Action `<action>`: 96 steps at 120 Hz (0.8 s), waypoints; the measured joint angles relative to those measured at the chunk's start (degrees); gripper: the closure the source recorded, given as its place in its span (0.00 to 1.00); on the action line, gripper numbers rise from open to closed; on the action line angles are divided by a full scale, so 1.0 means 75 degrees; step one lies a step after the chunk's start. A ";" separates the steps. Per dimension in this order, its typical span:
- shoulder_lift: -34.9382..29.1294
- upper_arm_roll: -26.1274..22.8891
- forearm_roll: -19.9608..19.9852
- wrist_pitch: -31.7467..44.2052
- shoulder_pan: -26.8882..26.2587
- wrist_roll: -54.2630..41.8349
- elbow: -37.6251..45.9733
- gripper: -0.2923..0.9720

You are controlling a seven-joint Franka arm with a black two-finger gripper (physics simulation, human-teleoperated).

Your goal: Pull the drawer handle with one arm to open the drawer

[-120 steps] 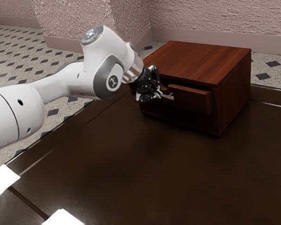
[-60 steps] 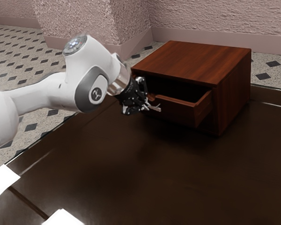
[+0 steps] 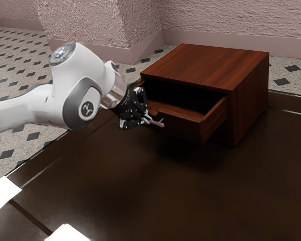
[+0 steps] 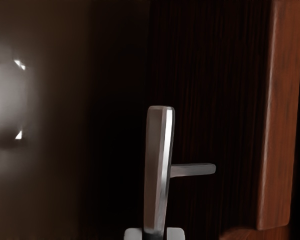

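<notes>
Clasping handle [image 4: 158, 175] — hand [image 3: 150, 119], drawer [image 3: 185, 123] part-open

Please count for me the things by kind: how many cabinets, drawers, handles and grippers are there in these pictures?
cabinet: 1
drawer: 1
handle: 1
gripper: 1
total: 4
</notes>
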State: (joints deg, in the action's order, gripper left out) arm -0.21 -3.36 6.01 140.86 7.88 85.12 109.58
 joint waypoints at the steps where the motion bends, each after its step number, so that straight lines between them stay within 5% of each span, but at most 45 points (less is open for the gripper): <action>1: -0.0024 0.0000 0.0001 0.0001 0.0001 0.0000 0.0026 0.85; 58: -0.0830 0.0050 0.0102 0.0125 -0.0005 0.0012 0.0936 0.85; 96: -0.1207 0.0085 0.0135 0.0061 -0.0191 -0.0002 0.1106 0.63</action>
State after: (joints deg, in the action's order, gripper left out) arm -9.27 -2.72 7.02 141.32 6.45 85.10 117.87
